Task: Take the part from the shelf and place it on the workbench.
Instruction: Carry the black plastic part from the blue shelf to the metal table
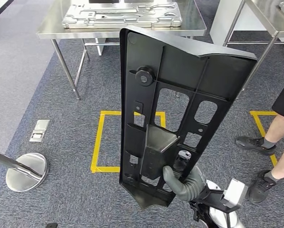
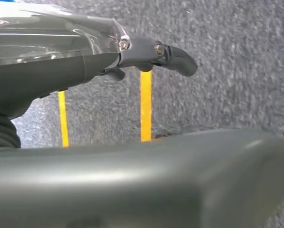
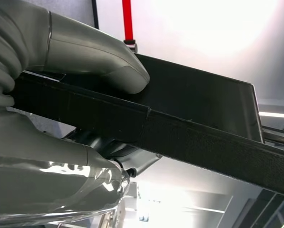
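One-handed grip on the black part [image 1: 176,95]: right hand [image 1: 185,183] clamped on its lower edge, grey thumb hooked up over the near face beside a boxy bracket, remaining fingers hidden behind the panel in the head view. Seen from the right wrist view, right hand [image 3: 79,95] pinching the part [image 3: 205,128] edge-on, thumb pressed flat on one face, a finger under the other; far end of the panel cut off by the frame. Held upright and tilted in the air, ribbed back side with cut-outs and a round boss towards the camera, well short of the workbench [image 1: 54,28].

Left hand [image 2: 97,61] spread and holding nothing, dark fingers [image 2: 176,57] stretched out over grey carpet, thumb a blurred grey mass close to the lens.

Behind the part, a yellow tape square [image 1: 97,137] on the floor, its middle hidden by the panel. Beyond, on the workbench, a silver pressed-metal panel [image 1: 122,14], its far edge cut off. To the right, a second steel table [image 1: 266,14] and a person's legs in black shoes [image 1: 255,145], cut off at the picture's edge. To the left, a floor socket plate [image 1: 40,129] and a round stanchion base [image 1: 27,171], its pole running out of view.
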`<action>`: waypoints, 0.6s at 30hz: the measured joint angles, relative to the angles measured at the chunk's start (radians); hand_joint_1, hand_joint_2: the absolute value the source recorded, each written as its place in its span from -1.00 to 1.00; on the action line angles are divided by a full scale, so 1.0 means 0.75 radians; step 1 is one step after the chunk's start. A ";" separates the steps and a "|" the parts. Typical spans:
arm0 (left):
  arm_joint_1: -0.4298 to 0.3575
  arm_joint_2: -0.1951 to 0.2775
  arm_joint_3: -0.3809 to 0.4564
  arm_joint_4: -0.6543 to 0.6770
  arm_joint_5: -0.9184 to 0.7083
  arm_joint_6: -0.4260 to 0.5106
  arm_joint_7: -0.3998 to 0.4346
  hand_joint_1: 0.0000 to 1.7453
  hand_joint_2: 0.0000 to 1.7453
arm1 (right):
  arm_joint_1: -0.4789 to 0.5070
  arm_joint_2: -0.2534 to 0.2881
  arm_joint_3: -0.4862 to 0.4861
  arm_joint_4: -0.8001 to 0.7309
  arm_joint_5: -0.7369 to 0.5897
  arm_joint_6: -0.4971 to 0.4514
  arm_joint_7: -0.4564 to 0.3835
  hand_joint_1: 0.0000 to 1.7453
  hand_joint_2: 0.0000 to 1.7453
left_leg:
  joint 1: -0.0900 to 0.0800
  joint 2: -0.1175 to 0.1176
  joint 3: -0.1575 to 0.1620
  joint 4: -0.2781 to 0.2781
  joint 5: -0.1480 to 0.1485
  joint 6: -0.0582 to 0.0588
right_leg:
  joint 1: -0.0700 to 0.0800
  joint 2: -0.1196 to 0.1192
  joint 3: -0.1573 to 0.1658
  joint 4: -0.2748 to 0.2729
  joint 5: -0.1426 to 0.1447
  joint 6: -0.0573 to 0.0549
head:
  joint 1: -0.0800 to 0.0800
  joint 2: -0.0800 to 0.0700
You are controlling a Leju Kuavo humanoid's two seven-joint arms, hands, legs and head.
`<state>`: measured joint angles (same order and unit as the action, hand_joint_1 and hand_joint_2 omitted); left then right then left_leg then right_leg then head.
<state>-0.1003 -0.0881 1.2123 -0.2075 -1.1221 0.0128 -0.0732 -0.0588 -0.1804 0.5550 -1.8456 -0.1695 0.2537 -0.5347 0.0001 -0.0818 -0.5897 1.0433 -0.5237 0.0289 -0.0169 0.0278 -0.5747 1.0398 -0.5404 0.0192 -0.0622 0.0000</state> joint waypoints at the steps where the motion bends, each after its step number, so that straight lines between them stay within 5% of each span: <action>1: 0.000 0.000 0.003 0.000 0.006 -0.007 -0.002 -1.00 1.00 | 0.002 0.000 -0.001 -0.001 0.000 0.000 0.000 1.00 1.00 | 0.000 0.000 0.000 0.000 0.000 -0.001 | 0.000 0.000 0.000 0.000 0.000 0.000 | 0.000 0.000; 18: -0.002 0.000 0.039 0.000 0.036 -0.046 0.021 -1.00 1.00 | 0.015 0.001 -0.007 -0.019 0.000 0.000 -0.003 1.00 1.00 | -0.007 0.000 0.001 0.001 -0.001 -0.001 | -0.005 0.000 0.002 -0.002 -0.001 0.001 | 0.000 0.000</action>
<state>-0.1020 -0.0881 1.2418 -0.2075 -1.0952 -0.0214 -0.0572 -0.0477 -0.1795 0.5499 -1.8598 -0.1693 0.2539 -0.5371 -0.0049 -0.0815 -0.5891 1.0437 -0.5245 0.0280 -0.0209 0.0278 -0.5730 1.0384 -0.5408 0.0202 -0.0622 0.0000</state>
